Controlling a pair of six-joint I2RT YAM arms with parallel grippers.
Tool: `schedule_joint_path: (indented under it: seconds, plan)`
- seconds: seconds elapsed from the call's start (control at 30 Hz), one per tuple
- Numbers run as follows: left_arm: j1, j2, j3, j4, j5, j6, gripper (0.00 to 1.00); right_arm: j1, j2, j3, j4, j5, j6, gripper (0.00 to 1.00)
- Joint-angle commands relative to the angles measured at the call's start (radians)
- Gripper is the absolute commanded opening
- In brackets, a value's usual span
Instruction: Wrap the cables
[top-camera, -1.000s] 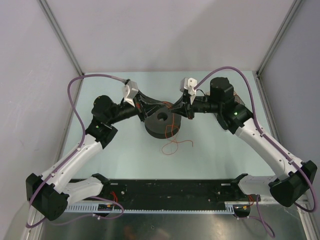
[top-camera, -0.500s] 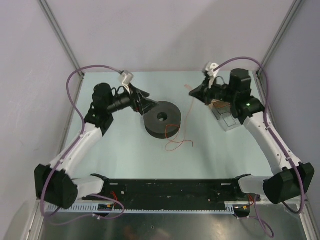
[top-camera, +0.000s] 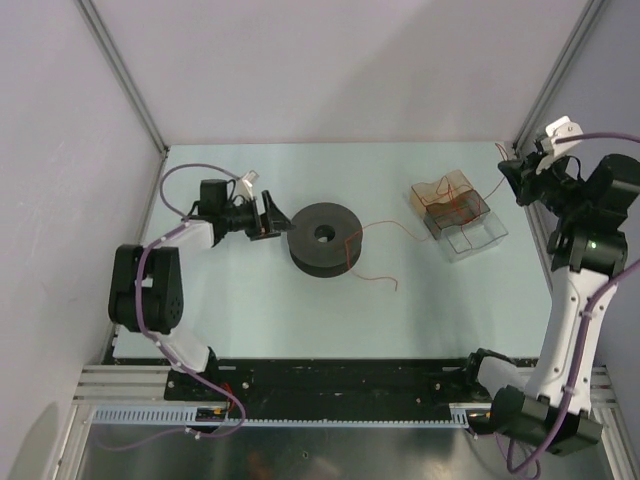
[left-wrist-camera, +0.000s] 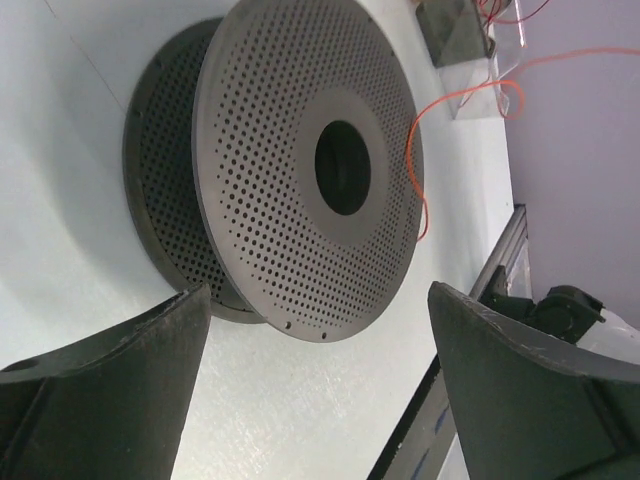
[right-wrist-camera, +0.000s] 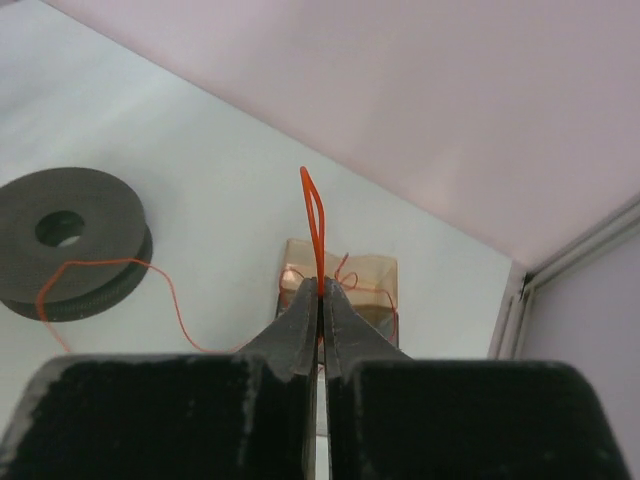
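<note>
Left gripper (top-camera: 276, 219): we see fingers spread apart beside the black spool (top-camera: 308, 248), at the table (top-camera: 250, 300) centre.
Right gripper (right-wrist-camera: 320, 292): fingers clamped on a cable (right-wrist-camera: 312, 215) loop, near the table's far right corner.
Cable: runs down to the spool.

Top camera looks down from behind; both wrist cameras share the spool (top-camera: 324, 238).

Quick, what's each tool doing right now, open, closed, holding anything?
Left tool: open, holding nothing, facing the black spool.
Right tool: closed, pinching a loop of the red-orange cable.
</note>
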Motion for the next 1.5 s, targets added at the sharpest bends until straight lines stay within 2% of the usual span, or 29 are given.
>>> schedule_joint_path:
  seconds: [0.0, 0.2, 0.27, 0.4, 0.53, 0.63, 0.7, 0.83, 0.87, 0.97, 1.1, 1.27, 1.33, 1.47]
  plan:
    - [-0.030, 0.072, 0.053, 0.002, 0.070, 0.038, 0.91, 0.019, -0.062, 0.048, -0.098, -0.079, -0.010, 0.00]
    - [-0.044, 0.179, 0.087, 0.009, 0.049, 0.023, 0.86, 0.096, -0.068, 0.043, -0.094, -0.037, 0.022, 0.00]
    - [-0.049, 0.205, 0.094, 0.034, 0.052, 0.008, 0.81, 0.125, -0.067, 0.043, -0.083, -0.015, 0.027, 0.00]
    - [-0.059, 0.236, 0.086, 0.151, 0.082, -0.070, 0.63, 0.153, -0.082, 0.044, 0.001, 0.099, 0.022, 0.00]
    - [-0.070, 0.241, 0.093, 0.192, 0.072, -0.086, 0.51, 0.040, -0.122, 0.079, 0.143, 0.208, 0.049, 0.00]
    - [-0.071, 0.250, 0.088, 0.200, 0.064, -0.089, 0.40, -0.024, -0.152, 0.124, 0.164, 0.260, 0.036, 0.00]
    - [-0.071, 0.259, 0.083, 0.206, 0.068, -0.090, 0.33, -0.038, -0.178, 0.133, 0.145, 0.263, 0.024, 0.00]
    - [-0.071, 0.244, 0.085, 0.220, 0.112, -0.078, 0.06, -0.042, -0.198, 0.123, 0.053, 0.171, 0.033, 0.00]
    - [-0.072, 0.227, 0.084, 0.220, 0.126, -0.062, 0.03, -0.042, -0.192, 0.120, 0.029, 0.142, 0.044, 0.00]
    - [-0.072, 0.116, 0.073, 0.180, 0.170, 0.071, 0.00, -0.037, -0.155, 0.110, -0.029, 0.053, 0.079, 0.00]
    - [-0.075, -0.061, 0.050, -0.019, 0.243, 0.346, 0.00, 0.028, -0.089, 0.093, -0.101, 0.001, 0.071, 0.00]
    - [-0.108, -0.276, -0.037, -0.318, 0.202, 0.786, 0.00, 0.186, -0.012, 0.063, -0.167, -0.030, -0.018, 0.00]
    - [-0.121, -0.362, -0.096, -0.375, 0.185, 0.931, 0.00, 0.252, 0.015, 0.045, -0.176, -0.024, -0.053, 0.00]
    - [-0.167, -0.526, -0.193, -0.424, 0.173, 1.117, 0.00, 0.386, 0.079, 0.014, -0.150, -0.013, -0.101, 0.00]
